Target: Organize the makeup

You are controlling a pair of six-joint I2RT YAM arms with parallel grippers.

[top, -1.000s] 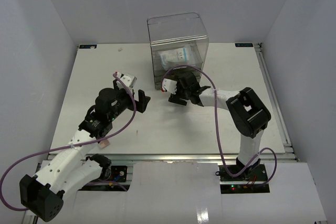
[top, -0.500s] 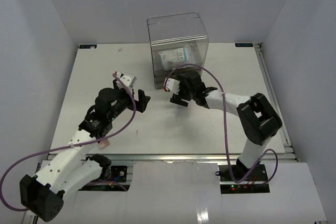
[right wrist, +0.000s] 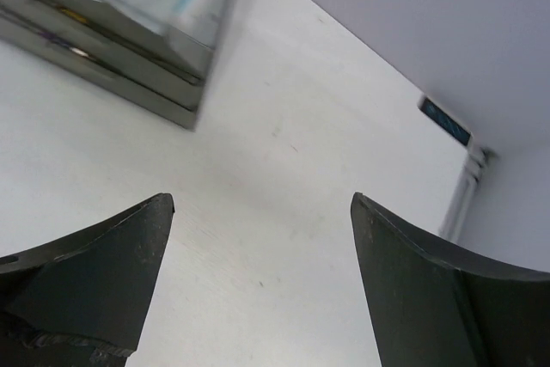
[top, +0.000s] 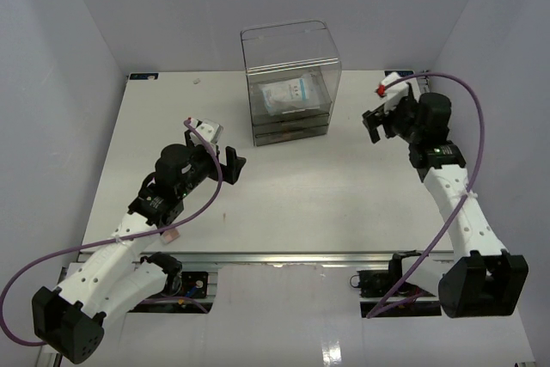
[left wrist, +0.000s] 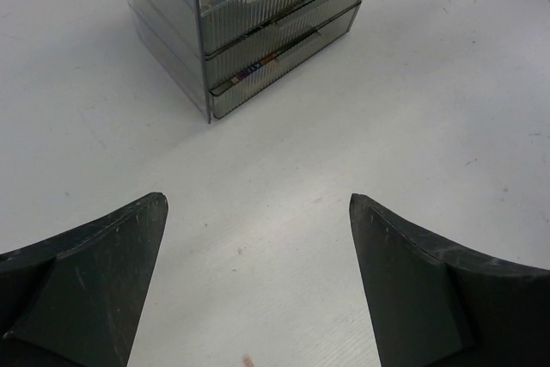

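Two hands, one drawer box, one table; entries are placed relative to the drawer box [top: 292,83].

- Makeup: a pale-blue sachet packet [top: 292,92] is seen through the clear wall, inside the upper part of the box. In the left wrist view a short strip of colours [left wrist: 256,68] shows behind the lowest drawer front; a palette is presumed, but this cannot be confirmed. All makeup that can be seen is held inside the box.
- Drawers: all fronts appear pushed in flush.
- Left hand [top: 232,162]: set in front of the box and to its left, well apart, above the table [top: 172,126]; the jaws are spread wide and nothing is held.
- Right hand [top: 375,122]: set to the right of the box, apart from it; the jaws are spread wide and nothing is held.

Step judged: withdrawal after stowing, with the task near its end. It is done well if the arms are drawn back without the box being nudged, the cables are kept off its walls, and the drawer fronts are checked for flushness.

Change noted: a second ago the right hand was pressed close to the box front; it has since been swung out to the right. The left hand is unmoved.
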